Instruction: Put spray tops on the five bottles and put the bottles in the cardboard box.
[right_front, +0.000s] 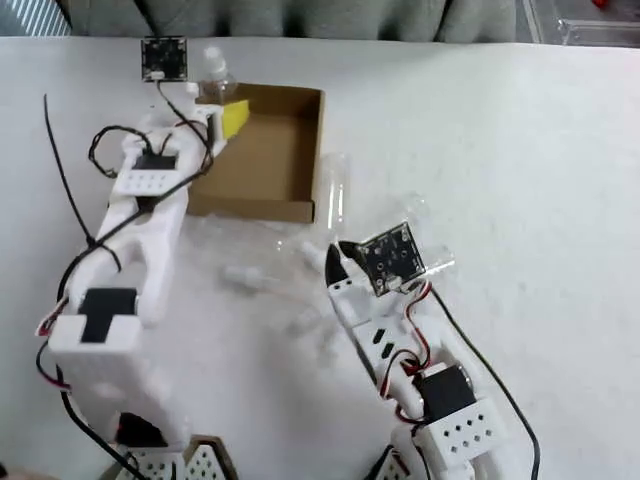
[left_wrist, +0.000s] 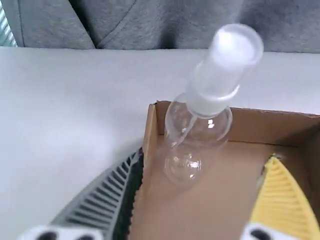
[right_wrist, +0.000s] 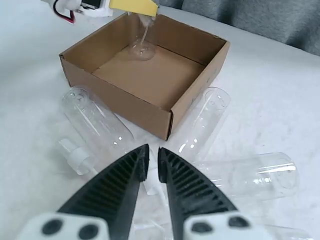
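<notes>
A clear bottle (left_wrist: 196, 125) with a spray top (left_wrist: 227, 55) stands in the far corner of the cardboard box (right_front: 262, 152). My left gripper (left_wrist: 205, 160) is open around it, its grey finger and yellow finger (left_wrist: 280, 195) apart from the glass on either side. In the high view the left gripper (right_front: 222, 110) hangs over the box's far left corner. Four uncapped clear bottles (right_wrist: 97, 120) (right_wrist: 205, 117) (right_wrist: 250, 175) lie on the table in front of the box. My right gripper (right_wrist: 153, 152) is slightly open and empty, low over the table near them.
Loose spray tops (right_front: 250, 275) (right_front: 310, 322) lie on the white table between the two arms. One more spray top (right_wrist: 75, 156) lies beside the nearest bottle. A grey curtain hangs behind the table's far edge.
</notes>
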